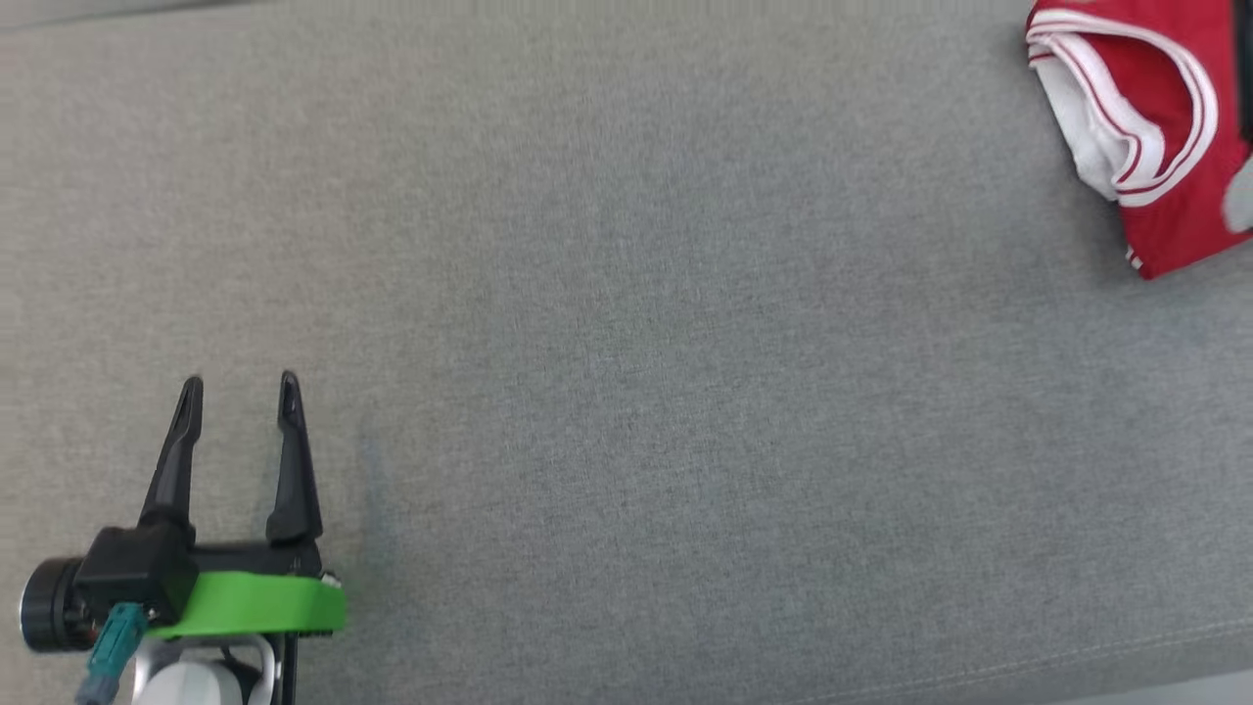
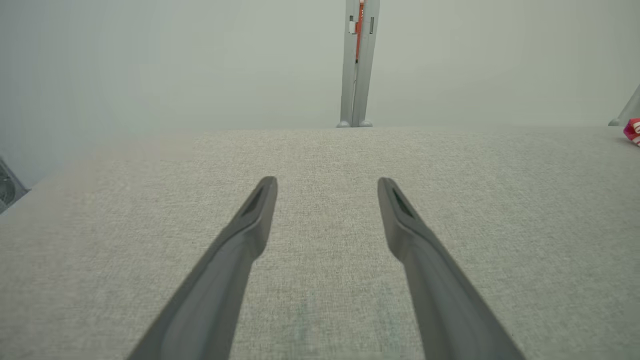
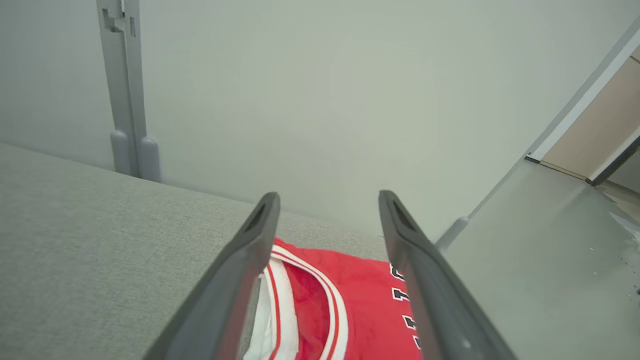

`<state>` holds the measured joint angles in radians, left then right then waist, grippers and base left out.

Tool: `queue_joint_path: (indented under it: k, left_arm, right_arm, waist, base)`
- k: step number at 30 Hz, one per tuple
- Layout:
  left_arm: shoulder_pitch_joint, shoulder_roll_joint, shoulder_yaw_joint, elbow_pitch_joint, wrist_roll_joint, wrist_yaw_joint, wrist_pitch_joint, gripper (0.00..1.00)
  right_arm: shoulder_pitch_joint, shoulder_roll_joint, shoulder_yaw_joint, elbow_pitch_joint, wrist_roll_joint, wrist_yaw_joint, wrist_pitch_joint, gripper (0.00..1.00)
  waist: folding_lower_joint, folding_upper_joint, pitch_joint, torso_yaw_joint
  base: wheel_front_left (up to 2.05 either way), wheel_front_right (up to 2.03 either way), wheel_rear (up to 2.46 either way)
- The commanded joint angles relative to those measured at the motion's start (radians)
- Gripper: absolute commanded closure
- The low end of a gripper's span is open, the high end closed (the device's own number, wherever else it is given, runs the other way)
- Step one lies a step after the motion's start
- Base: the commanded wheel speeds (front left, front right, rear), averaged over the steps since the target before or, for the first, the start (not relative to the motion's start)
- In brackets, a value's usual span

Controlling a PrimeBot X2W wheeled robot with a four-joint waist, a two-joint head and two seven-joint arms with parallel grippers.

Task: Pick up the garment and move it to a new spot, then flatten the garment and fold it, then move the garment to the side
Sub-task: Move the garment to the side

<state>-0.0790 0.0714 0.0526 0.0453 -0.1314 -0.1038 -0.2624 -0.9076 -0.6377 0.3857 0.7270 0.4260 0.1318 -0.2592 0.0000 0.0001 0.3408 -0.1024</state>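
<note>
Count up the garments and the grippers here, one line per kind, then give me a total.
Garments: 1, the folded red jersey at the far right of the grey table
Grippers: 2, the left gripper and the right gripper, both with fingers spread
Total: 3

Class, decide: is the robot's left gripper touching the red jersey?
Apart. The head view shows the left gripper at lower left and the red jersey at upper right, with bare grey surface between them.
</note>
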Motion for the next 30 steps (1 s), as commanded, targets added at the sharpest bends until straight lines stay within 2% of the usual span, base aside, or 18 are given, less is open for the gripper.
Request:
queue_joint_path:
  k: [1, 7, 13, 30]
  left_arm:
    - [0.027, -0.003, 0.012, 0.006, -0.007, 0.006, -0.003, 0.0]
    - [0.08, -0.01, 0.036, 0.018, -0.015, 0.005, -0.003, 0.0]
    - [0.095, -0.015, 0.028, 0.048, -0.02, -0.001, -0.003, 0.0]
    - [0.133, -0.02, 0.014, 0.118, -0.026, -0.011, -0.002, 0.0]
  right_arm:
    - [0.047, 0.02, -0.027, -0.035, -0.013, -0.002, -0.005, 0.0]
    - [0.237, 0.149, -0.147, -0.165, -0.072, -0.002, -0.005, 0.0]
    - [0.402, 0.255, -0.222, -0.268, -0.118, -0.002, -0.006, 0.0]
    - [0.836, 0.441, -0.299, -0.55, -0.169, -0.002, -0.006, 0.0]
  waist:
    - [0.0, -0.0001, -0.097, 0.007]
    - [0.0, -0.0001, -0.163, 0.005]
    - [0.0, -0.0001, -0.218, 0.024]
    - [0.0, -0.0001, -0.334, 0.076]
  base:
    - [0.0, 0.0, 0.0]
    - [0.0, 0.0, 0.0]
    - [0.0, 0.0, 0.0]
    - [0.0, 0.0, 0.0]
